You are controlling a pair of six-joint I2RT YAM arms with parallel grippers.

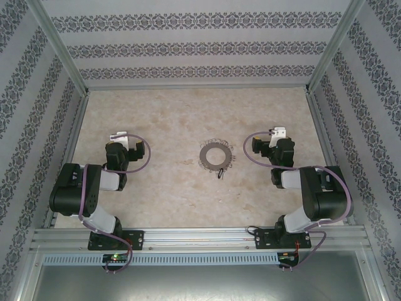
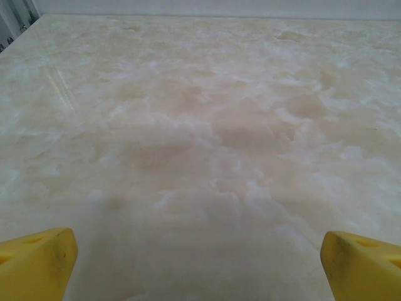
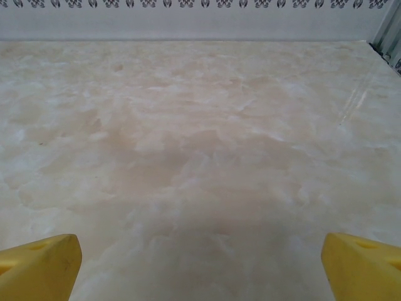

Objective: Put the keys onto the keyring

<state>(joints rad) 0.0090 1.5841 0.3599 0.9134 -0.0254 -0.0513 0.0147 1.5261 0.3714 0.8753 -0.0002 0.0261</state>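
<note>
On the pale stone-look table (image 1: 163,194), near the middle, lies the keyring (image 1: 215,157). It is a flat grey ring with a big hole and thin wire loops all round its edge. Just beside it, on the side nearer our arms, lies the key (image 1: 220,174), a tiny dark thing. It sits right by the wire loops, but as far as we can judge it is not hooked on. So we think the job is not yet begun: nothing is picked up, and the key has to be lifted and put on the ring.

Our left gripper (image 2: 199,263) has its two yellow fingers (image 2: 37,260) wide apart, with nothing held between them. Our right gripper (image 3: 200,263) is the same, wide apart and holding nothing. Seen from above, both arms sit folded, one on each side, well apart from the keyring.

Some things are hard to see. From above, the key is so small that we cannot tell its head from its blade, or whether it touches a loop. The wire loops look like faint squiggles. At the wrist cameras, the yellow fingers are cut off at the bottom corners, so we cannot see their whole shape.
</note>
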